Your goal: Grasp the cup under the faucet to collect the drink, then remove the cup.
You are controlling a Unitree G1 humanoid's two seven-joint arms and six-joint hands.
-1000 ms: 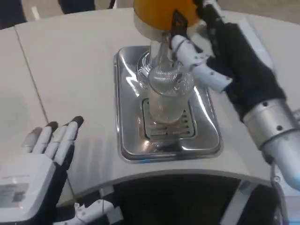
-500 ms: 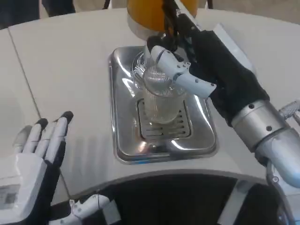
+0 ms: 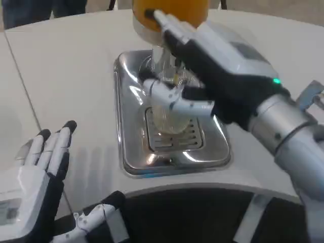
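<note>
Left hand [image 3: 38, 169] hovers above the table's near edge, fingers spread and pointing away from the robot, holding nothing; it is well apart from the tray [image 3: 126, 147] and plays no part yet. Further right, the clear cup [image 3: 164, 117] stands upright on the tray's slotted grate, directly below the orange dispenser [image 3: 169, 15] and its faucet, its long axis vertical. Right hand [image 3: 212, 76] comes in from the right and hides the cup's upper half: the thumb [image 3: 174, 98] crosses above the cup's near side, while the other fingers reach past it on the far side toward the dispenser. The hand is open above the cup, at the faucet, and isn't gripping the cup. The right hand is plainly the nearer one. Because the cup sits tight beneath the faucet, removal likely needs a pull toward the robot or the right, not a straight lift.
</note>
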